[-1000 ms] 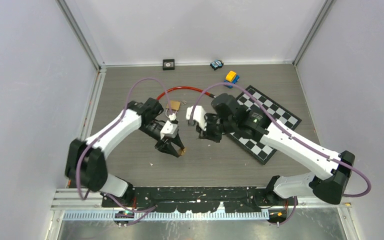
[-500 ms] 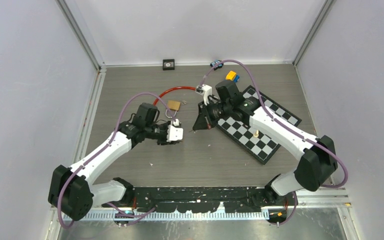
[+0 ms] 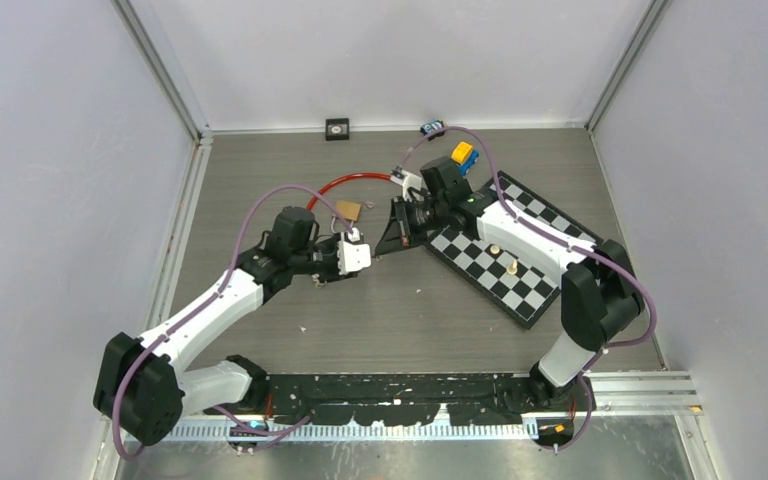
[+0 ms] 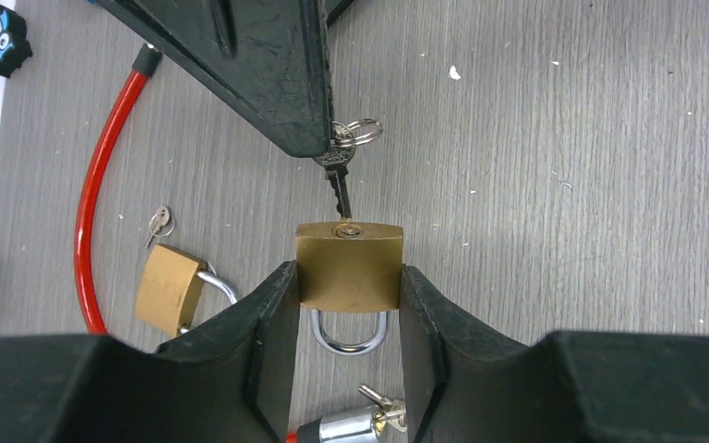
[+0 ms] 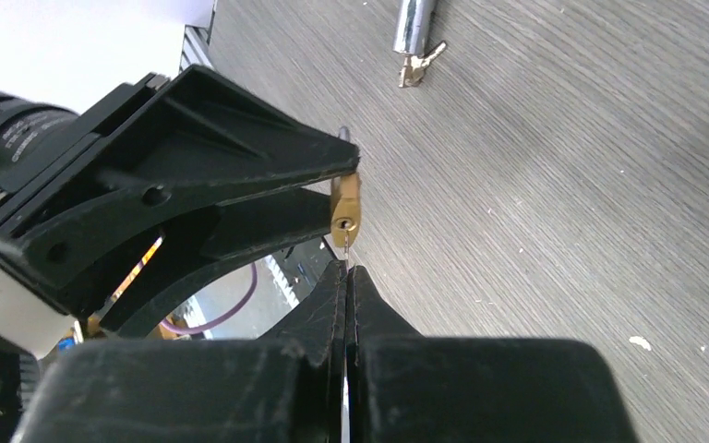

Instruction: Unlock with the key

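Brass padlock [image 4: 348, 263], clamped in the left gripper [image 4: 348, 281], points its keyhole [image 4: 344, 230] at the key [image 4: 337, 180] pinched by the right gripper [image 5: 346, 270], blade aligned, tip seemingly touching.

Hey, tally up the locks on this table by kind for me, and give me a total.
Brass padlocks: 2, one gripped, one loose
Red cable lock: 1
Total: 3
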`<state>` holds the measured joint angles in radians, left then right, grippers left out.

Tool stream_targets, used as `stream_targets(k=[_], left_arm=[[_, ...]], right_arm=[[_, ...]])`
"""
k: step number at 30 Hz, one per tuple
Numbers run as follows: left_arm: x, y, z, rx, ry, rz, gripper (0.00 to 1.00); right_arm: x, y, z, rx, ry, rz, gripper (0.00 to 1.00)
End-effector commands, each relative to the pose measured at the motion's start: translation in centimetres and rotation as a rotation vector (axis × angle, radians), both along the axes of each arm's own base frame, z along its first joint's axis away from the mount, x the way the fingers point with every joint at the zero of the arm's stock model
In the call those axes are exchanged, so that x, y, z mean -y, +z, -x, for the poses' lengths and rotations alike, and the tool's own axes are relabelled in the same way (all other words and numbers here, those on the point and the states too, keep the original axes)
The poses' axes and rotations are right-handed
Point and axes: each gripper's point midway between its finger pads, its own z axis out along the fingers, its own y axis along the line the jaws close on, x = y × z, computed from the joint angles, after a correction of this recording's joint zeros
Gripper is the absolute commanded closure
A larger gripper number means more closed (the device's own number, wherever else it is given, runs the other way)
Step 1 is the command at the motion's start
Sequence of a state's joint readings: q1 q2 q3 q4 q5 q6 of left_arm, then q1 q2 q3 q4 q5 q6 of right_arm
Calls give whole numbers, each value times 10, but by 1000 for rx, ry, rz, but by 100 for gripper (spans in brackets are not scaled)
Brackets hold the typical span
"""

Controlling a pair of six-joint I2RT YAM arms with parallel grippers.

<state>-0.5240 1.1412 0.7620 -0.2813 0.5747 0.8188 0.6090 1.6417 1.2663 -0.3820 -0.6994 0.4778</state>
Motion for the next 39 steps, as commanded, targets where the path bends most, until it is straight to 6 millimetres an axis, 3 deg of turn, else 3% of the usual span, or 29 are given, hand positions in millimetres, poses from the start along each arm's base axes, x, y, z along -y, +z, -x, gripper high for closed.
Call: stream_targets(k=[1, 39], left_arm=[[8, 20, -6, 59, 4, 58, 100], [4, 22, -17, 75, 77, 64, 100]], right_arm=[[-9, 31, -12, 18, -15, -92, 99], [-3, 14, -8, 15, -3, -70, 99]])
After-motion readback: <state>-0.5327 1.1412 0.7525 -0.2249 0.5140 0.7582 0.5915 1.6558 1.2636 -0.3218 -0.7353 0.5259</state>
